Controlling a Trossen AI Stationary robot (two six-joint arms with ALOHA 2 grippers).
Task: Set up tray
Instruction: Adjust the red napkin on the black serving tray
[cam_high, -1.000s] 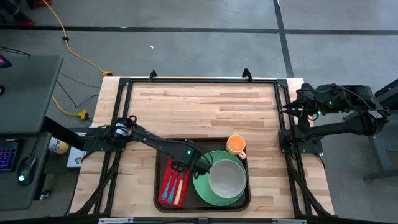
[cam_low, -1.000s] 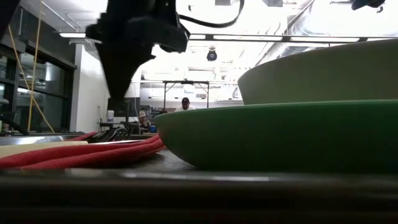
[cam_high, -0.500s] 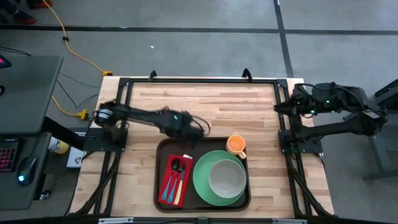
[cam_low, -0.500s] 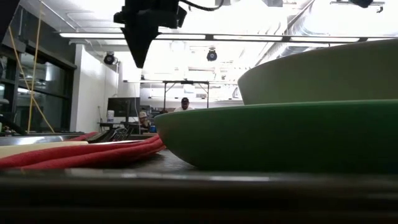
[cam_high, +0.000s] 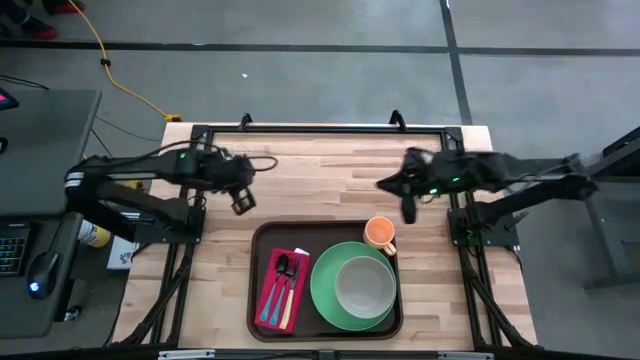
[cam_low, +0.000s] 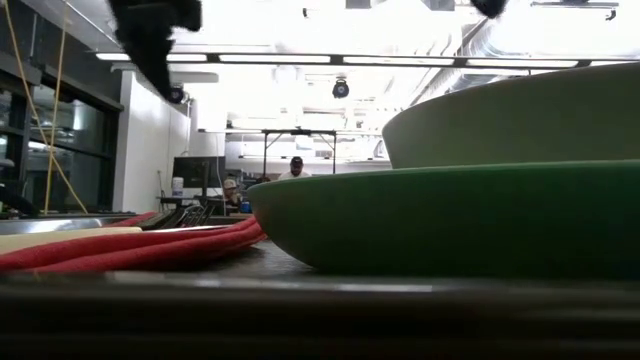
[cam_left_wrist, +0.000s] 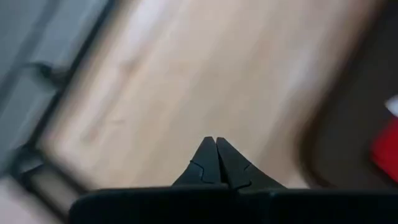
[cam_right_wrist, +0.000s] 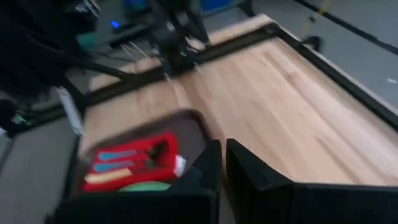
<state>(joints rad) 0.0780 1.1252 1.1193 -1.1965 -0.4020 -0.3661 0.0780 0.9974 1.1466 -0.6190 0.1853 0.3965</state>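
Two dark, slim jointed arms, matte black from base to tip, each built of long thin links with chunkier housings at the joints. A small green light glows on the left arm's upper housing and another on the right arm's wrist block. The left gripper (cam_left_wrist: 216, 163) ends in two black wedge-shaped fingers with small stepped notches near the tips. The right gripper (cam_right_wrist: 222, 163) carries flatter, blockier black fingers.

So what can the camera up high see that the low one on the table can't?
Only the high view shows the orange cup, the wooden table, the whole tray and both arms lifted off the tray. Only the low view shows the room behind, with people far off. Both show the green plate, the bowl and the red napkin.
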